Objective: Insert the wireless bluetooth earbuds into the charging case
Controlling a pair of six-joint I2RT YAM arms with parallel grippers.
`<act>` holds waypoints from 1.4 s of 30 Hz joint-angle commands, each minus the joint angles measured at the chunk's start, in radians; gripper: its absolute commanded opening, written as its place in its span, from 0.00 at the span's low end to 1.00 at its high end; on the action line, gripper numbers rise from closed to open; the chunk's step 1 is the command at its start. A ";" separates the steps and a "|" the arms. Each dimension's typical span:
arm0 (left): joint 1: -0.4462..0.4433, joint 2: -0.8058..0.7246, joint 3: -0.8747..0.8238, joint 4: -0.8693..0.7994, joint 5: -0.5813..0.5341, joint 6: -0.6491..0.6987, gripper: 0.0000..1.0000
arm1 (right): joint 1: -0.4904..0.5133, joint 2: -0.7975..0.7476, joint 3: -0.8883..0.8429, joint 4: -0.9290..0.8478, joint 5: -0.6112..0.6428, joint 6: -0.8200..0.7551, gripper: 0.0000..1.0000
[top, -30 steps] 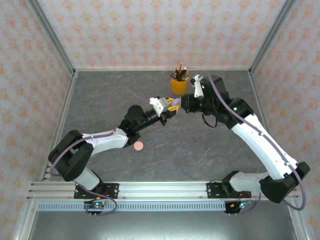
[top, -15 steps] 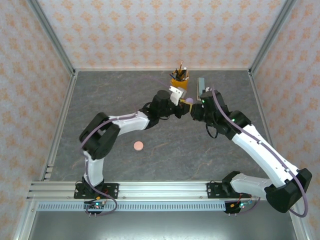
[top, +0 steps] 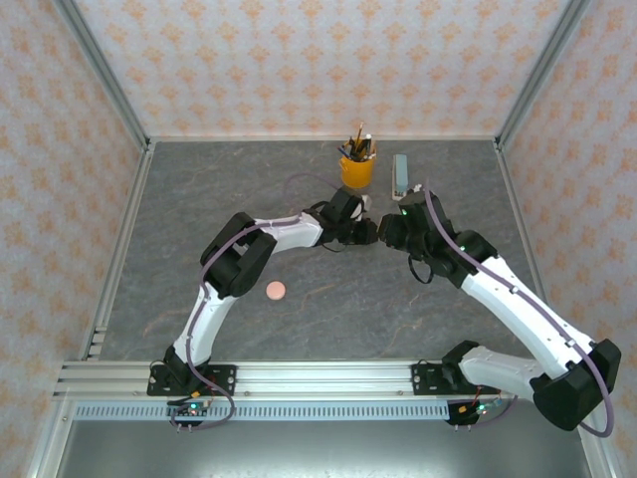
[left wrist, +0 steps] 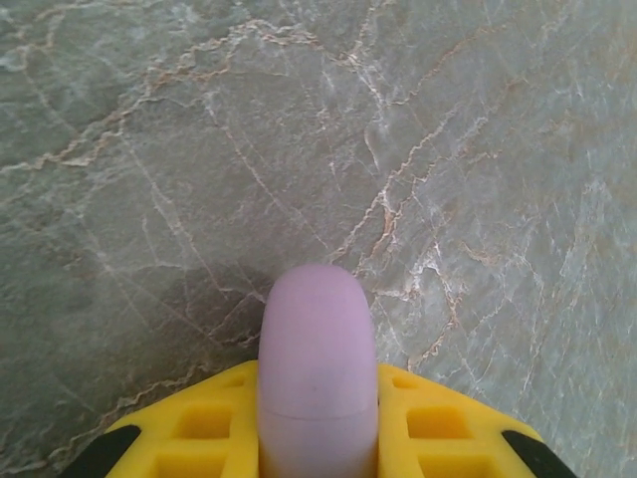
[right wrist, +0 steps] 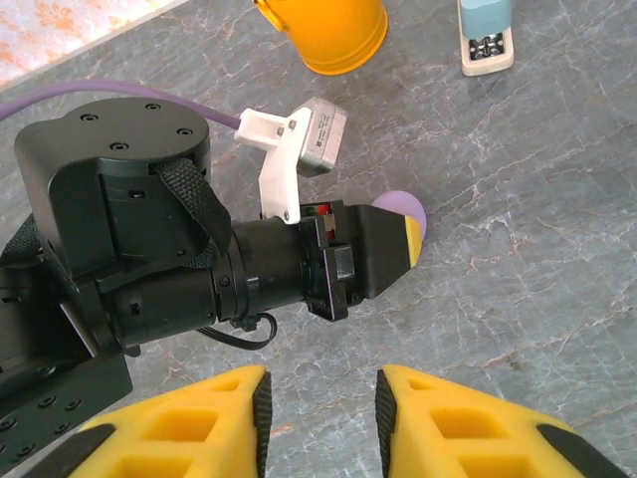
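A lilac charging case (left wrist: 317,349) stands edge-on between the yellow fingers (left wrist: 199,428) of my left gripper (left wrist: 318,398), which is shut on it just above the grey table. The right wrist view looks at that gripper (right wrist: 393,244) from the side, the case's lilac edge (right wrist: 402,207) poking out past its tip. My right gripper (right wrist: 318,408) faces it a short way off, open, with bare table between its pads. In the top view the two grippers (top: 366,231) (top: 390,231) nearly meet mid-table. A round pink case (top: 276,290) lies closed further forward. The earbuds are out of view.
A yellow cup of pencils (top: 356,167) stands at the back, with a small teal and white stapler (top: 400,171) to its right. Both also appear along the top edge of the right wrist view, cup (right wrist: 323,35) and stapler (right wrist: 486,35). Patterned walls enclose the table.
My left arm has moved down, carrying the lilac case closer to the table. The right gripper's jaws have spread apart and it has drawn back slightly.
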 commanded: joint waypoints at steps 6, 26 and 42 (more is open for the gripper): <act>0.013 -0.019 0.010 -0.123 -0.065 -0.028 0.48 | -0.003 -0.073 -0.015 -0.013 0.024 -0.007 0.55; 0.061 -0.620 -0.201 -0.324 -0.450 0.215 1.00 | -0.004 -0.107 0.066 -0.105 0.084 -0.030 1.00; 0.104 -1.070 -0.509 -0.344 -0.937 0.106 1.00 | 0.100 0.080 0.048 -0.051 0.026 0.050 0.99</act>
